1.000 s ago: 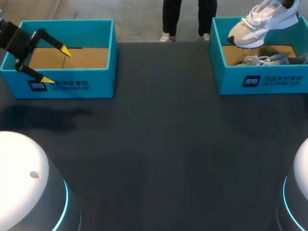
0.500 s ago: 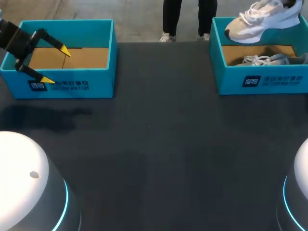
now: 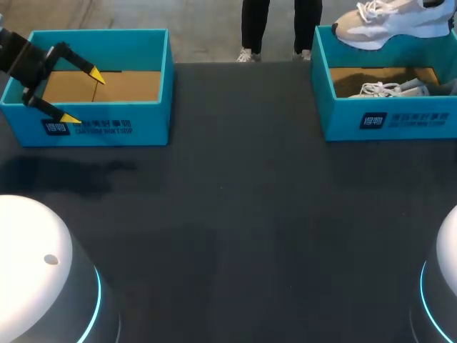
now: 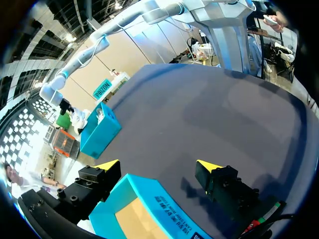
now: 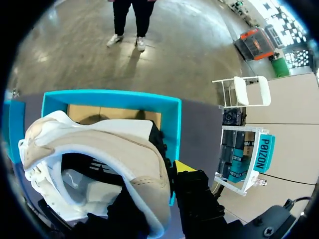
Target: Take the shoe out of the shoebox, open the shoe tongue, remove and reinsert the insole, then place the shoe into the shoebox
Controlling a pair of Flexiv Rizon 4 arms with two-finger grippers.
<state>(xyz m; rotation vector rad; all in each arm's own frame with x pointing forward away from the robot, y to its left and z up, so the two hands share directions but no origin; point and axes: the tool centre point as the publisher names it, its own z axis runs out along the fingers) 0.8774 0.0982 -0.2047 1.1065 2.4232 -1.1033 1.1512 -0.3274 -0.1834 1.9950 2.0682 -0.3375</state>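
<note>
A white and beige shoe (image 3: pixel 389 18) hangs above the right teal shoebox (image 3: pixel 385 118), clear of its rim. In the right wrist view my right gripper (image 5: pixel 160 175) is shut on the shoe (image 5: pixel 114 149) at its heel collar, with the open shoebox (image 5: pixel 112 102) below. A second shoe (image 3: pixel 391 88) lies inside that box. My left gripper (image 3: pixel 83 96) stands open, straddling the front wall of the left teal shoebox (image 3: pixel 128 50), which shows only a cardboard floor. In the left wrist view that wall (image 4: pixel 149 199) sits between the fingers of the left gripper (image 4: pixel 158 166).
The dark table top (image 3: pixel 243 214) stretches between the two boxes and toward the near edge. Parts of my two white arms show at the near corners.
The right gripper has shifted the shoe a little at the same height and turned it, and the toe has levelled. The left arm has stayed still.
</note>
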